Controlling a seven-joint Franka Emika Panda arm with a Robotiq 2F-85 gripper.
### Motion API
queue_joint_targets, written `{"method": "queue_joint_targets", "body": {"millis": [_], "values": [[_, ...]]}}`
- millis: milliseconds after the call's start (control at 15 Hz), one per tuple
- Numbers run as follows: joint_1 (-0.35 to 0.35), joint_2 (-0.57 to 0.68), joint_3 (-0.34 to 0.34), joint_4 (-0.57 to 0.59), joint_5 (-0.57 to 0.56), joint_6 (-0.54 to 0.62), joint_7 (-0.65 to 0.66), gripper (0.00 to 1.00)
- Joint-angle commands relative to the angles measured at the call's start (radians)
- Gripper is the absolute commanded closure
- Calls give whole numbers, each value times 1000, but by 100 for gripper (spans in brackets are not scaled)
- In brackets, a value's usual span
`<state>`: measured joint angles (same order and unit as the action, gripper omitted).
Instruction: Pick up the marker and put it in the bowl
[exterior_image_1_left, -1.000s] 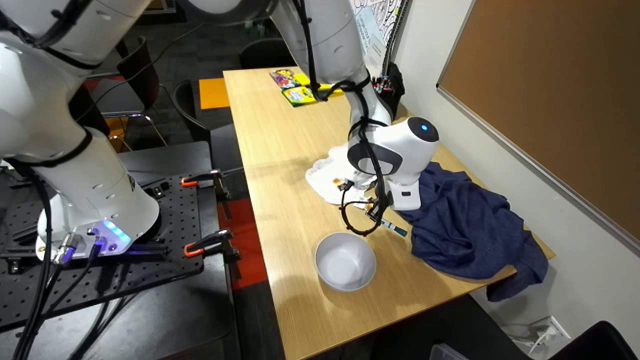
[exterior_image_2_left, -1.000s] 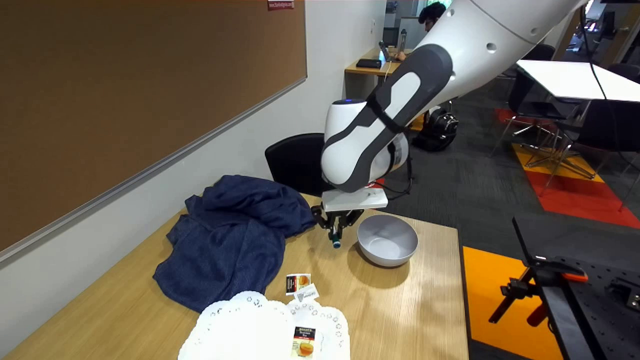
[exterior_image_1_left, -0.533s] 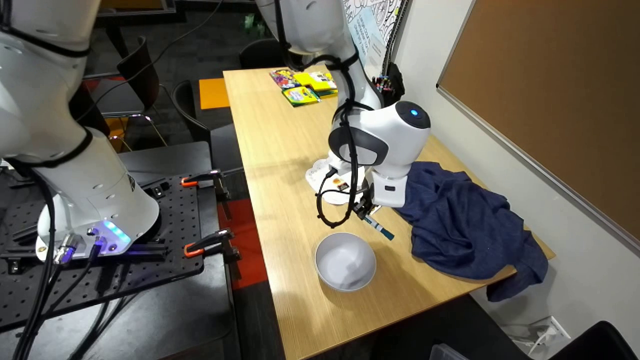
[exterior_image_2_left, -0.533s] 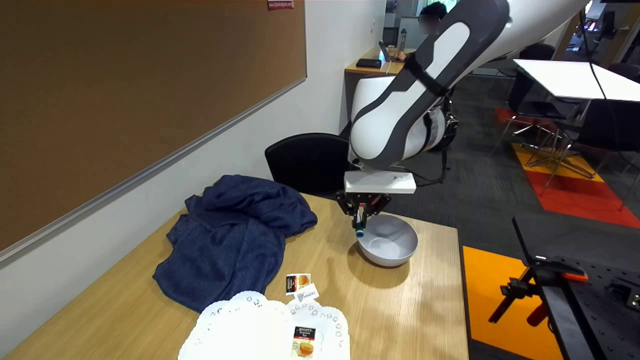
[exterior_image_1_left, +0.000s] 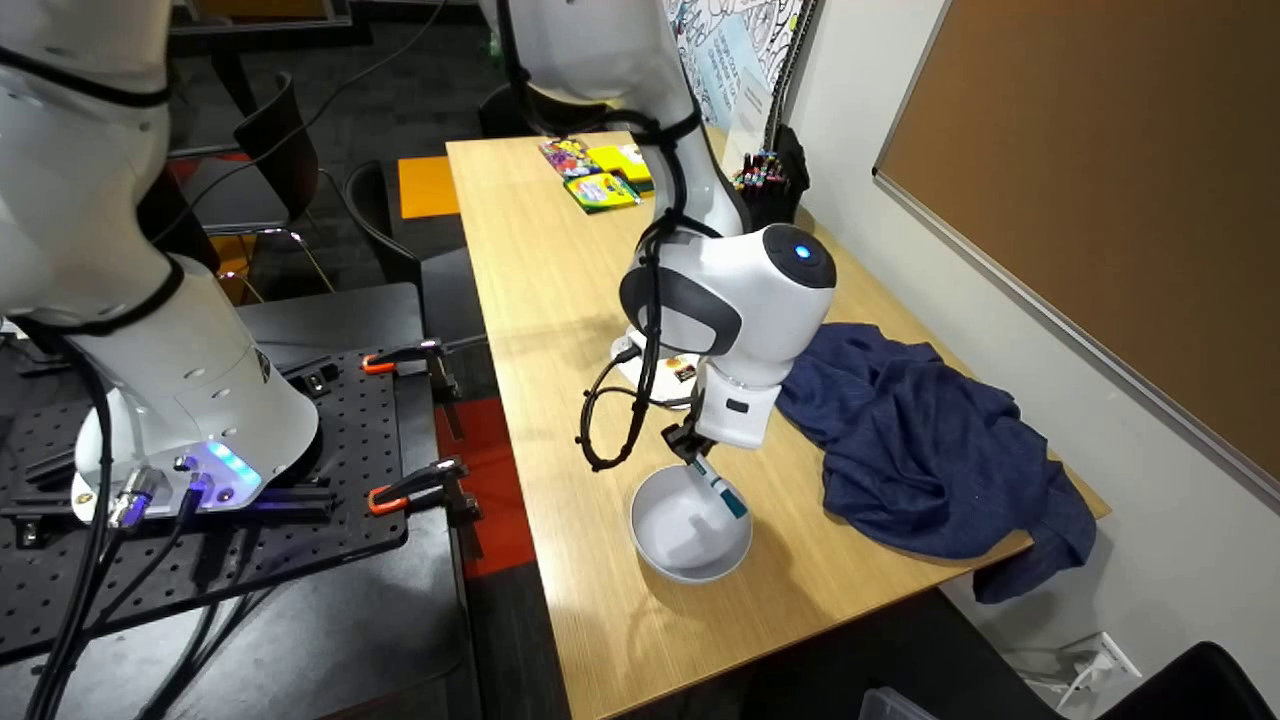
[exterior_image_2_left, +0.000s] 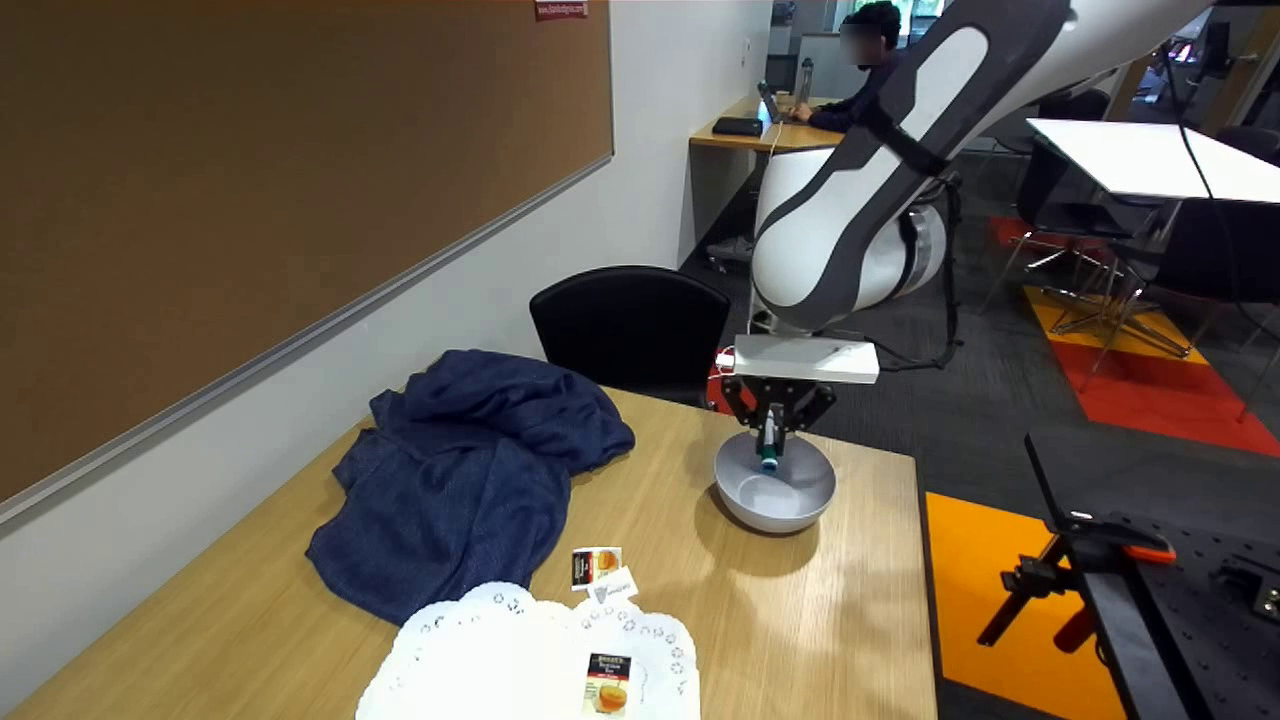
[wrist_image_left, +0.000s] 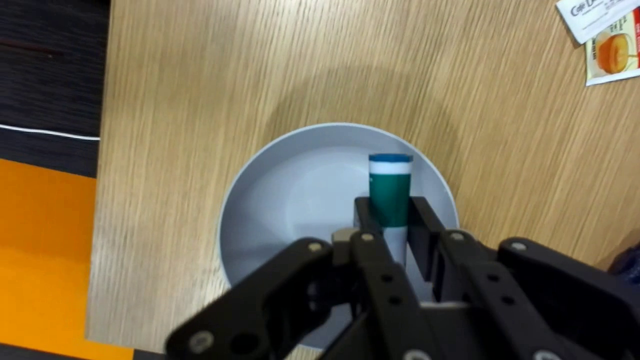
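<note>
The marker, white with a green end and blue tip, is held by my gripper (wrist_image_left: 391, 212), its green end (wrist_image_left: 390, 192) pointing away from the fingers. The marker shows in both exterior views (exterior_image_1_left: 724, 490) (exterior_image_2_left: 769, 447), tilted. The light grey bowl (wrist_image_left: 280, 200) stands upright on the table, also in both exterior views (exterior_image_1_left: 690, 550) (exterior_image_2_left: 775, 505). My gripper (exterior_image_1_left: 690, 445) (exterior_image_2_left: 774, 412) is shut around the marker, over the bowl's opening. I cannot tell whether the green end is below the rim. The marker's other end is hidden among the fingers.
A dark blue cloth (exterior_image_1_left: 920, 450) lies beside the bowl along the wall side. Tea packets (exterior_image_2_left: 597, 568) and white doilies (exterior_image_2_left: 480, 665) lie on the wooden table (exterior_image_2_left: 840, 620). Crayon boxes (exterior_image_1_left: 600, 190) and a pen holder (exterior_image_1_left: 775, 190) stand at the table's far end.
My gripper has carried the marker from beside the cloth to over the bowl. It stays shut on the marker. The bowl and cloth have not moved.
</note>
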<state>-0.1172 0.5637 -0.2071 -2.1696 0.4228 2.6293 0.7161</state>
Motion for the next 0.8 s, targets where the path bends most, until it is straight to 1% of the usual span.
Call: {"method": "queue_joint_targets", "body": {"millis": [0, 267, 333, 400, 733], "values": [[-9, -3, -6, -18, 10, 27, 35, 95], [-24, 40, 2, 27, 6, 9, 29, 95], [-25, 48, 4, 36, 6, 2, 29, 54], [-24, 55, 4, 43, 5, 2, 28, 53], [-19, 68, 1, 62, 4, 4, 34, 18]]}}
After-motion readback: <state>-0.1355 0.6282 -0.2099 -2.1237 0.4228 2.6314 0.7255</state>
